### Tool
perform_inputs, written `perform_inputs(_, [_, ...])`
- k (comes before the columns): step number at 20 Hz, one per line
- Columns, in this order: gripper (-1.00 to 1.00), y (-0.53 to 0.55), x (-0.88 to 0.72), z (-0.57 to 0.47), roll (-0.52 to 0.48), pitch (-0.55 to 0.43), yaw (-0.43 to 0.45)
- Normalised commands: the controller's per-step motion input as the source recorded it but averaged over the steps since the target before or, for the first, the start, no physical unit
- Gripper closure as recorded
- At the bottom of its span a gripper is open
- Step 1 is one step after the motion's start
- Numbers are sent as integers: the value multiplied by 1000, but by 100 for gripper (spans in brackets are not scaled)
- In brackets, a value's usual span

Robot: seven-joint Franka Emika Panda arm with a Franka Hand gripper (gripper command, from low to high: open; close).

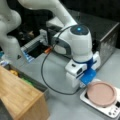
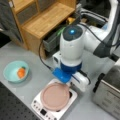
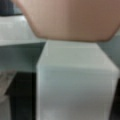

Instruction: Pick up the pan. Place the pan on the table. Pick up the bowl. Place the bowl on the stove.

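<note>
Down low, the gripper (image 2: 70, 83) sits at the pan's (image 2: 55, 96) rim; whether it grips, I cannot tell. The pan rests on the stove (image 2: 38, 108); the bowl (image 2: 15, 71) stands well apart on the table (image 2: 30, 87). A shallow hold could probably tip the pan. The wrist points straight down.

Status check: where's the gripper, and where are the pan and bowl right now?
Gripper low at the pan's rim. Pan on the stove, not lifted. Bowl on the table, something orange inside. Nothing blocking.
</note>
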Motion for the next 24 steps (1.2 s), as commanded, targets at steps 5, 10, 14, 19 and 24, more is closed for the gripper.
perform_inputs(5, [100, -28, 22, 152, -61, 25, 35])
perform_inputs(10, [100, -130, -185, 301, -66, 86, 99])
perform_inputs(14, [100, -213, -357, 309, -80, 98, 173])
perform_inputs(19, [100, -233, -509, 175, -73, 44, 245])
perform_inputs(24, [100, -136, -572, 12, -63, -47, 260])
